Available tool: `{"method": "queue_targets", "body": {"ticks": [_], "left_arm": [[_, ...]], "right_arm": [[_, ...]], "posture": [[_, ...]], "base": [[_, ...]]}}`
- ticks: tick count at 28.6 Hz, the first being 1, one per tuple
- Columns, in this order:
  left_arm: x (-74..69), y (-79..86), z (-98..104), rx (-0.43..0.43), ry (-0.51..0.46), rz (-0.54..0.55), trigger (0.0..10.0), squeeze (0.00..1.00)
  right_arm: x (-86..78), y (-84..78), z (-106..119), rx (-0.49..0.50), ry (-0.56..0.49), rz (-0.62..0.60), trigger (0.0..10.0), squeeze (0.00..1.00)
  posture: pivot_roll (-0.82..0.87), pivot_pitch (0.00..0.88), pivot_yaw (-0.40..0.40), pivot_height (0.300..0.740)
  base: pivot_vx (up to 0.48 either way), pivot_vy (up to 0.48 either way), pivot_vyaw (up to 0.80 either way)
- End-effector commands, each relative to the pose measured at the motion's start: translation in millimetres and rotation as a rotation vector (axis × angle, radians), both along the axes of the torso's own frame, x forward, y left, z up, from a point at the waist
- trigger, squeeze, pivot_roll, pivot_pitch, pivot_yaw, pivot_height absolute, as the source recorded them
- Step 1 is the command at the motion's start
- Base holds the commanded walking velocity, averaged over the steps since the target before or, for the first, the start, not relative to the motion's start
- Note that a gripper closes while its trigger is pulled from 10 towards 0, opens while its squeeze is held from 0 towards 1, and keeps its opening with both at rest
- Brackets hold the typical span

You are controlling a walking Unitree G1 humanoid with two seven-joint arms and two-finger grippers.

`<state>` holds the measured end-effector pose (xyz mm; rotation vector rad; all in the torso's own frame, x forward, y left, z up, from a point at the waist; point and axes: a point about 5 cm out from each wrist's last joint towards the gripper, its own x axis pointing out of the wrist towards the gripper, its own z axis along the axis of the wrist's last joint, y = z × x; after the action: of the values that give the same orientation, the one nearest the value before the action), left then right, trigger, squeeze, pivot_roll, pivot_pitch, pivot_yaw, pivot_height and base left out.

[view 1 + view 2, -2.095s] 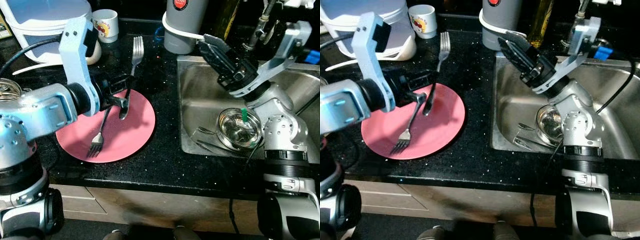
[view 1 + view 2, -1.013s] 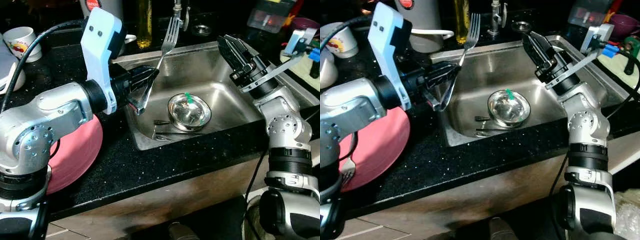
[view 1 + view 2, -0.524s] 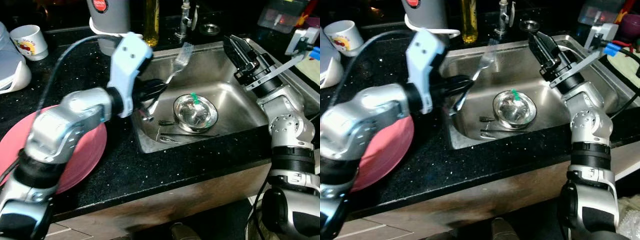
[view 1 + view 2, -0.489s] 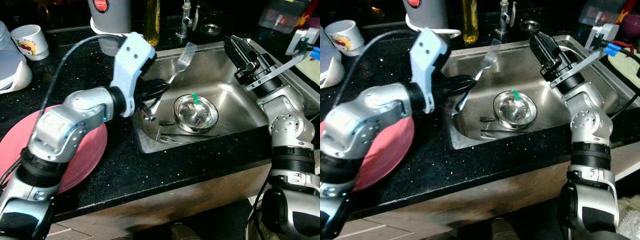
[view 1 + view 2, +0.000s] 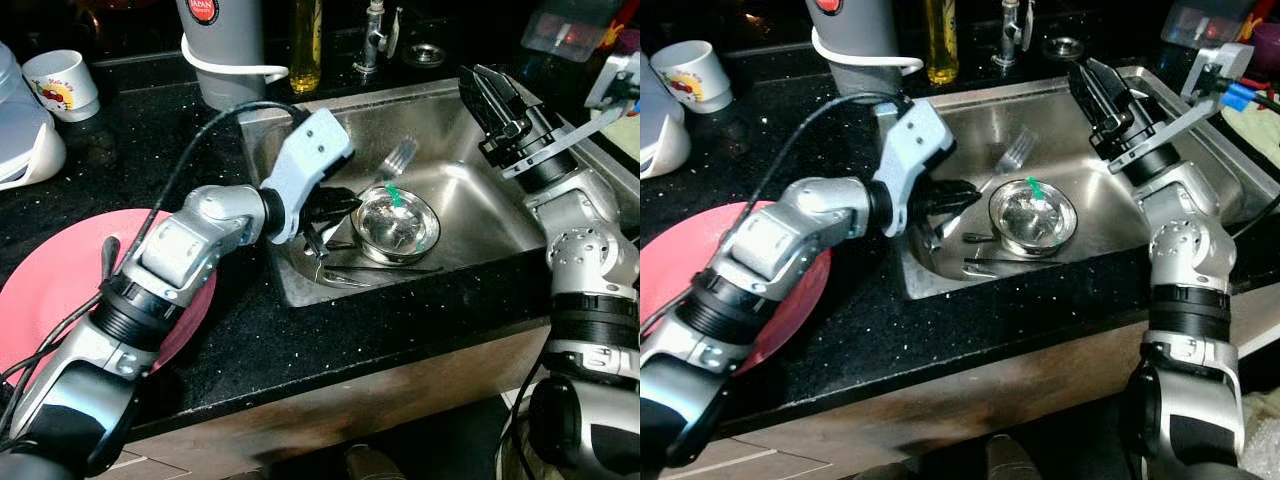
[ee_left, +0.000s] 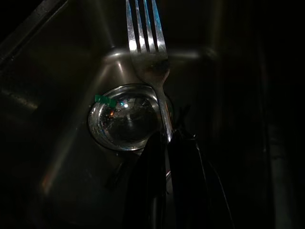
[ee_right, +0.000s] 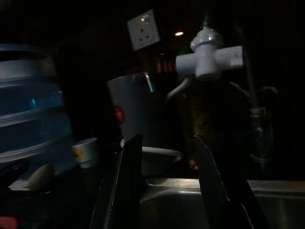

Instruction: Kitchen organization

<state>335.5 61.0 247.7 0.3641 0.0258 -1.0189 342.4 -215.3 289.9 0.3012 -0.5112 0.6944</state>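
Note:
My left gripper (image 5: 336, 206) reaches down into the steel sink (image 5: 478, 203), shut on the handle of a silver fork (image 5: 397, 158). The fork slants up and away with its tines over the far rim of a small steel bowl (image 5: 397, 223) on the sink floor. In the left wrist view the fork (image 6: 151, 52) runs from the shut gripper (image 6: 167, 139) across the bowl (image 6: 123, 119), which has a green bit on its rim. My right gripper (image 5: 492, 92) hangs open above the sink's right side, nothing between its fingers (image 7: 128, 181).
Other cutlery (image 5: 352, 272) lies on the sink floor in front of the bowl. A pink plate (image 5: 45, 295) sits on the black counter at the left. A cup (image 5: 60, 82), a grey jug (image 5: 222, 50), an oil bottle (image 5: 305, 45) and the tap (image 5: 376, 30) stand behind.
My left arm has stretched out and lowered the fork deeper into the sink, closer to the bowl. The right arm has moved sideways and slightly down.

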Motion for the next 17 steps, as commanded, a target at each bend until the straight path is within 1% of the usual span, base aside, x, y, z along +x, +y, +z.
{"method": "queue_targets", "body": {"ticks": [1, 4, 6, 7, 8, 9, 10, 13, 15, 17], "left_arm": [[1.9, -3.8, 1, 0.007, -0.013, -0.013, 10.0, 0.0], [3.3, -6.4, -2, 0.004, -0.006, -0.02, 10.0, 0.0], [3.7, -6.6, -3, 0.006, -0.002, -0.018, 10.0, 0.0], [3.5, -6.9, -4, 0.005, 0.0, -0.021, 10.0, 0.09], [3.3, -7.0, -4, 0.002, -0.001, -0.021, 10.0, 0.09], [3.0, -6.9, -4, -0.001, -0.001, -0.022, 10.0, 0.09], [2.6, -6.6, -4, -0.004, -0.003, -0.021, 10.0, 0.08], [2.4, -5.2, -2, -0.015, -0.012, -0.013, 10.0, 0.07], [2.6, -4.9, -1, -0.018, -0.014, -0.011, 10.0, 0.07], [5.6, -2.4, 0, -0.026, -0.023, 0.017, 10.0, 0.06]], "right_arm": [[-3.1, 2.6, -1, -0.012, -0.003, 0.023, 10.0, 0.0], [-2.9, 4.7, -4, -0.023, 0.009, 0.029, 10.0, 0.0], [-4.6, 8.7, -8, -0.066, 0.017, 0.058, 10.0, 0.0], [-7.7, 12.0, -15, -0.147, 0.019, 0.089, 10.0, 0.0], [-11.2, 13.8, -23, -0.236, 0.016, 0.113, 10.0, 0.0], [-13.5, 14.3, -29, -0.283, 0.033, 0.146, 10.0, 0.0], [-15.0, 12.5, -31, -0.299, 0.04, 0.156, 10.0, 0.0], [-16.5, 4.0, -28, -0.286, 0.04, 0.142, 10.0, 0.0], [-17.1, 2.4, -28, -0.287, 0.04, 0.141, 10.0, 0.0], [-20.6, -4.6, -28, -0.32, 0.033, 0.144, 10.0, 0.0]], "posture": [[0.04, 0.134, 0.017, 0.74], [0.04, 0.134, 0.017, 0.74], [0.04, 0.137, 0.016, 0.74], [0.04, 0.137, 0.015, 0.74], [0.04, 0.138, 0.014, 0.74], [0.04, 0.139, 0.014, 0.74], [0.04, 0.137, 0.013, 0.74], [0.04, 0.138, 0.014, 0.74], [0.04, 0.138, 0.014, 0.74], [0.04, 0.137, 0.015, 0.74]], "base": [[0.0, 0.0, 0.0], [0.0, 0.0, 0.0], [0.0, 0.0, 0.0], [0.0, 0.0, 0.0], [0.0, 0.0, 0.0], [0.0, 0.0, 0.0], [0.0, 0.0, 0.0], [0.0, 0.0, 0.0], [0.0, 0.0, 0.0], [0.0, 0.0, 0.0]]}}
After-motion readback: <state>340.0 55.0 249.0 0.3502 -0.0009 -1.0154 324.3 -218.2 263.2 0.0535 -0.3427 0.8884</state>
